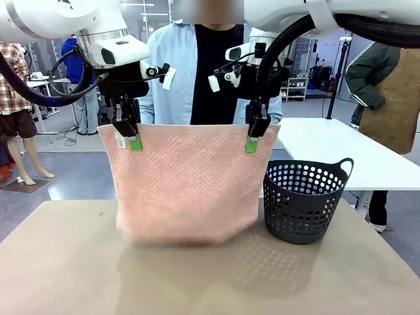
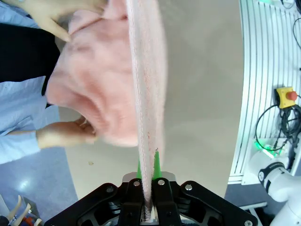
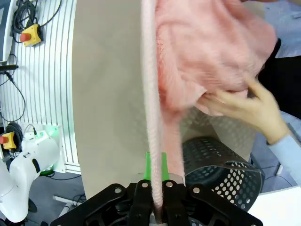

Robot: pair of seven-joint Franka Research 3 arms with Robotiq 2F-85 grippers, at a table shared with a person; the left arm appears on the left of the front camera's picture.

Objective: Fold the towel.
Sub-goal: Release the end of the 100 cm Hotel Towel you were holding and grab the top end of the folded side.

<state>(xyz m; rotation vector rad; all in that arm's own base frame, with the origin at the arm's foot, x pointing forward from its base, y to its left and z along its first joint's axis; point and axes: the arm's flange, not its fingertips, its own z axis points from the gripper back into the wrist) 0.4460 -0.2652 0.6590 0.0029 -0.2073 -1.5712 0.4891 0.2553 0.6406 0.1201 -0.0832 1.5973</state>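
Hanging over the middle of the tabletop (image 1: 65,262), the towel (image 1: 187,187) is pinched at its top corners by the left end effector (image 1: 134,142) and the right end effector (image 1: 252,144); a person's hand (image 3: 244,108) touches its far side.

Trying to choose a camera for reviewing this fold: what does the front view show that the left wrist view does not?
Front view: the towel hangs spread wide at the top, the right jaws are shut on its other top corner, and the dark basket stands on the table beside it. Left wrist view: the towel is seen edge-on, with the person's hand on its bunched far side and a second hand farther along. Shared: the left jaws shut on the towel's top edge, the tan table, the person's blue shirt.
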